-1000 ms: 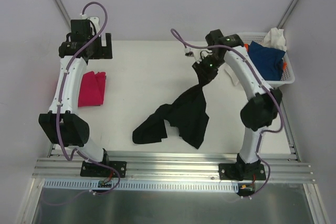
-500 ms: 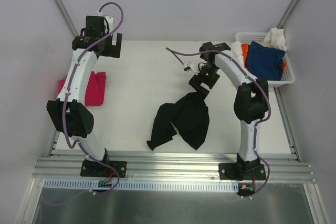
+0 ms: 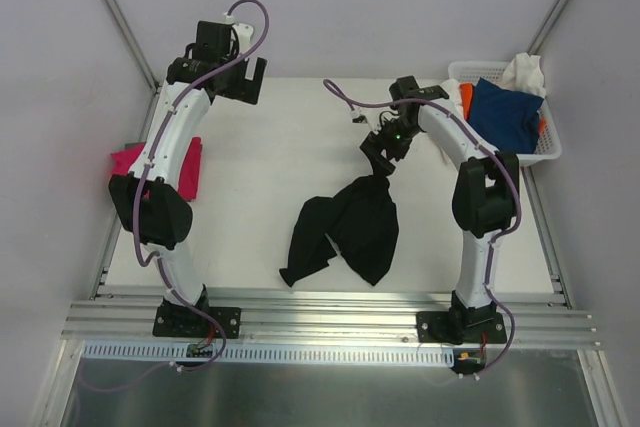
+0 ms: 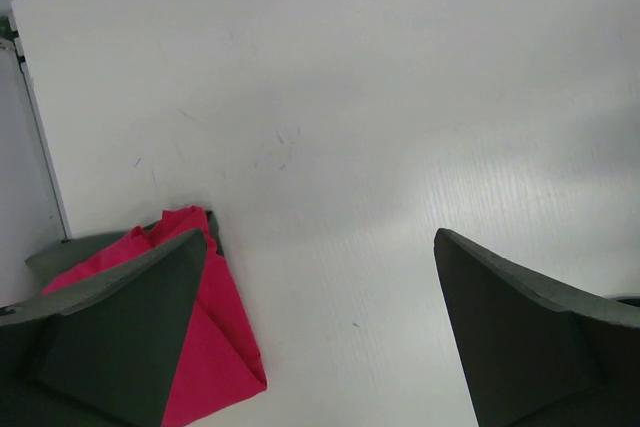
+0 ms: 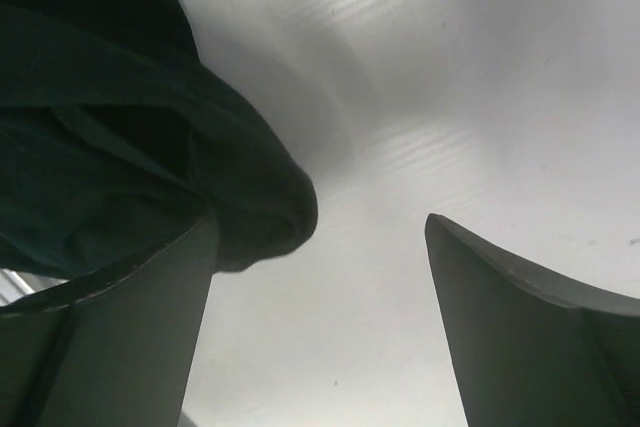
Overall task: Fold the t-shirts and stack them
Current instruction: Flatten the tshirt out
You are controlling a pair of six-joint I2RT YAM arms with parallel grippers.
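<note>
Nearest you, the black t-shirt (image 3: 350,227) lies crumpled in soft folds on the white bench (image 3: 260,177), close to its near edge, with bare bench open on both sides. Its far tip runs up to the right hand (image 3: 384,155), whose fingers are spread. In the right wrist view dark cloth bulges against one finger; you cannot tell whether it touches. At the left edge the magenta-pink t-shirt (image 3: 188,165) lies folded, partly hidden by the left arm (image 3: 175,147). Farther off, the left hand (image 3: 238,75) hovers spread at the far left. In the far right corner the lattice basket (image 3: 540,155) holds the blue t-shirt (image 3: 505,112), the orange t-shirt (image 3: 466,99) and the white t-shirt (image 3: 524,72), bunched together.
</note>
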